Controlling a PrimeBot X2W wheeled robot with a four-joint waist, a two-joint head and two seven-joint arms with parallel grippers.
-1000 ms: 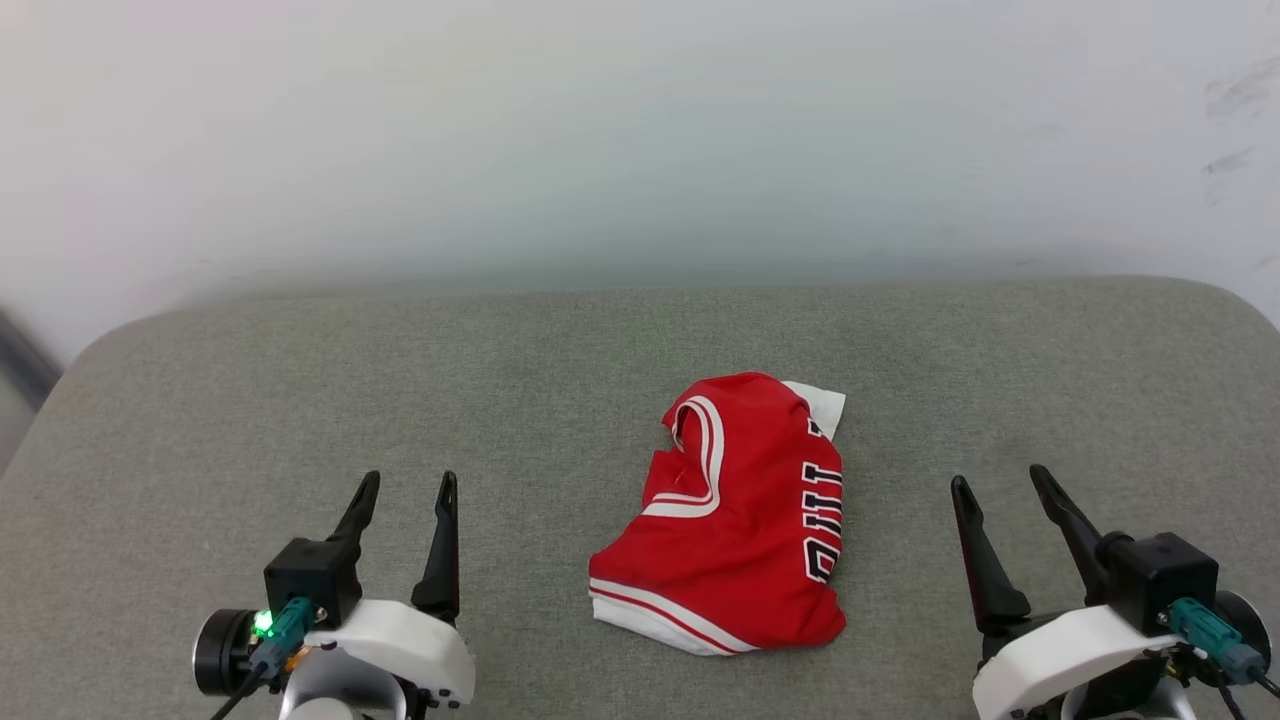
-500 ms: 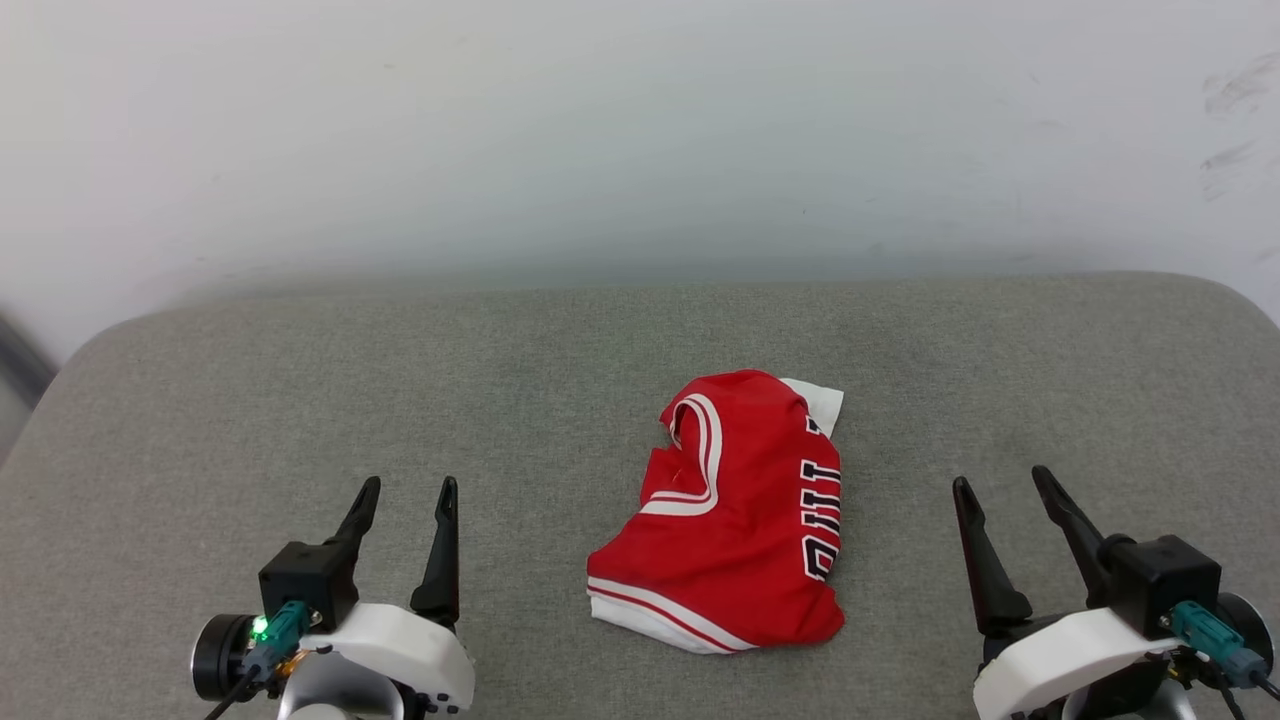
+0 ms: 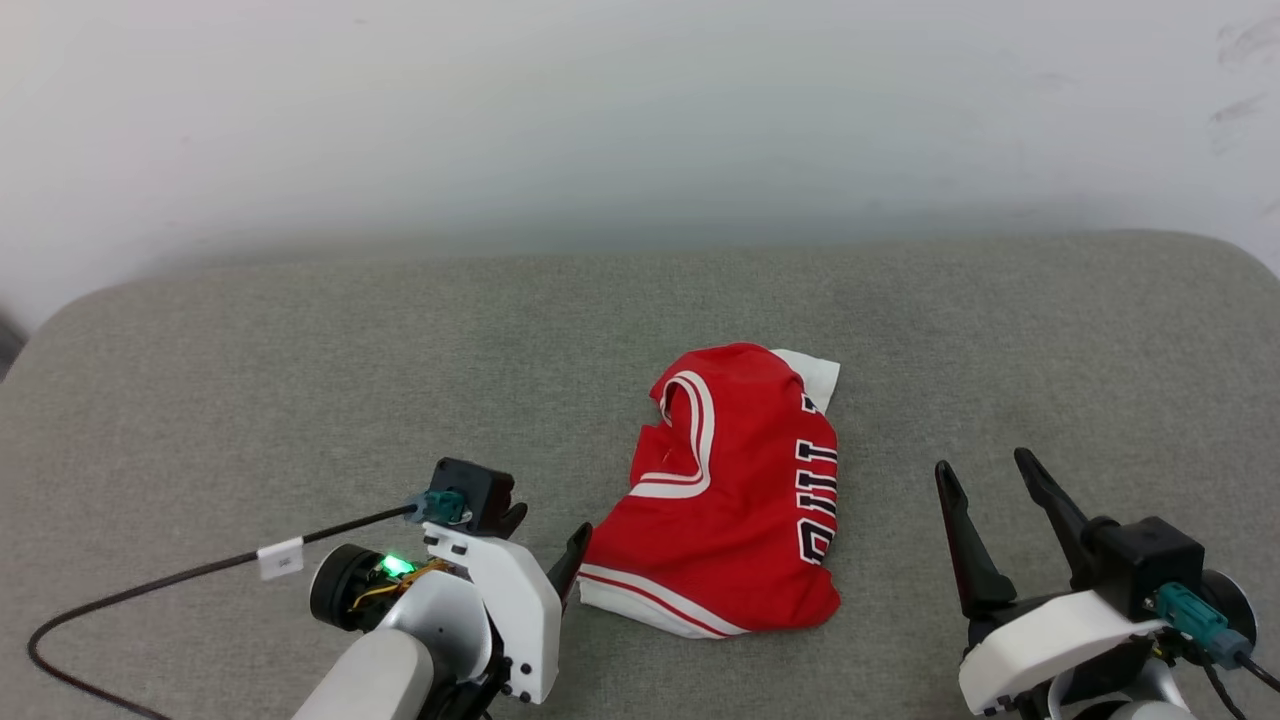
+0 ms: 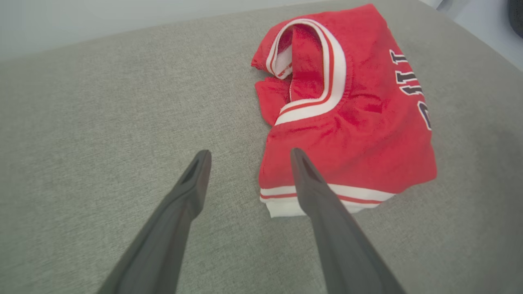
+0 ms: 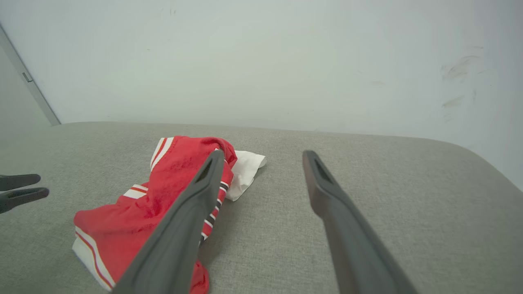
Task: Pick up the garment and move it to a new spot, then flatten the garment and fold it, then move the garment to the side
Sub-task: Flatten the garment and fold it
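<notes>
Garment (image 3: pixel 735 510) lies crumpled, L pincer (image 4: pixel 247 154) spread wide & aimed at its striped hem (image 4: pixel 363 195) for the pick, R pincer (image 3: pixel 982 465) spread too, parked beside.

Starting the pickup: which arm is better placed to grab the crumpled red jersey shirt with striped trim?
Left. The open left gripper points at the red jersey shirt, one fingertip beside its striped hem; the open right gripper stands apart from it.

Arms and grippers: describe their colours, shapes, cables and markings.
Left gripper and right gripper each have two long, dark, tapering fingers on a white rounded wrist shell with a black block. Teal plugs feed in; the left has a green light and a black cable with a white tag.
</notes>
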